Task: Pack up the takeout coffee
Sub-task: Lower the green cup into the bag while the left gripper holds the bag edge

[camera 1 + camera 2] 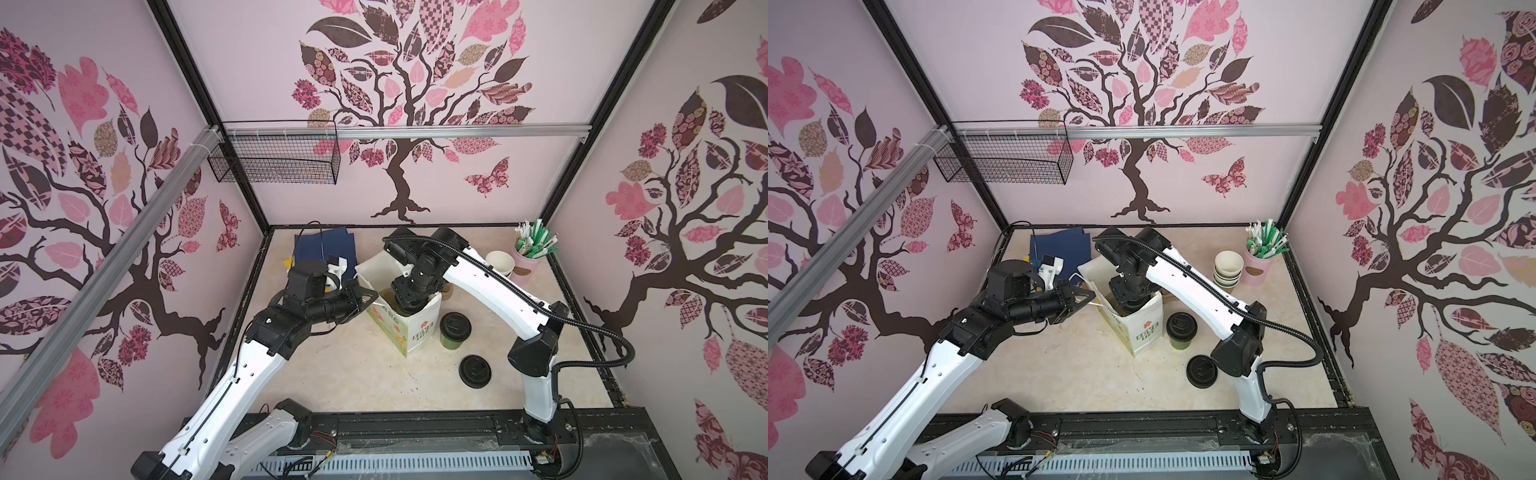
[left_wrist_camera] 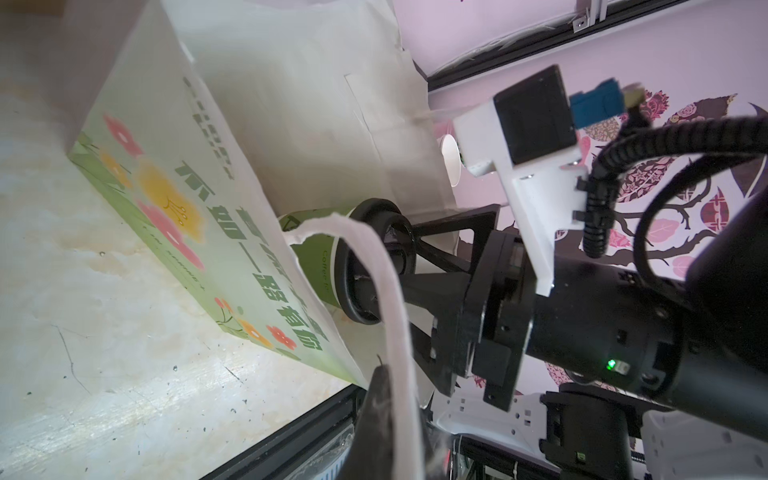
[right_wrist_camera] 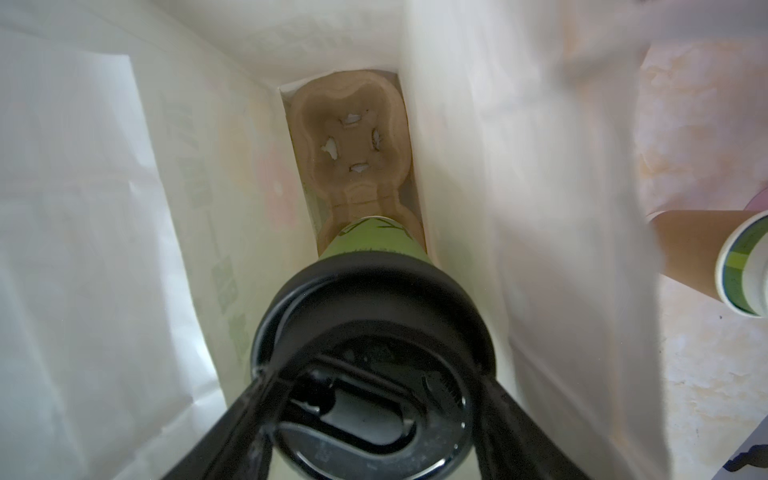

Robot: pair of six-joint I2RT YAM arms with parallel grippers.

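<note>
Altogether two takeout coffees show, each an olive-green paper cup under a black sip lid. The held cup (image 3: 370, 245) hangs inside the one white paper bag (image 1: 415, 332), with the right gripper (image 3: 374, 374) clamped on its lid from both sides. Beneath it lies one brown pulp carrier (image 3: 349, 133) with two wells. Whether the cup's foot has reached the nearer well cannot be told. The standing cup (image 1: 455, 332) is upright on the table (image 1: 353, 374), just beside the bag at its 3 o'clock.

At the bag's 9 o'clock the left gripper (image 1: 370, 298) is pinched tight on the bag's white handle (image 2: 395, 316).

One loose lid (image 1: 475, 371) lies flat at the standing cup's 5 o'clock, apart from it. One stack of lidless cups (image 1: 498, 259) sits at the bag's 2 o'clock, with one pink holder (image 1: 525, 270) of green-and-white wrapped sticks just beside it. One navy folder (image 1: 324, 245) lies at about 10 o'clock.

The bag's narrow end reads "LOVE LIFE" in a top view. Its broad side carries red and yellow flowers and green Chinese characters, one line reading 不如一路有你. The line next to it is partly covered by the handle. Small print on the held cup begins "Coffee".

In both top views the right arm's wrist hides the held cup. The nested cups are too small to count, and the holder's brown oval label is unreadable.
</note>
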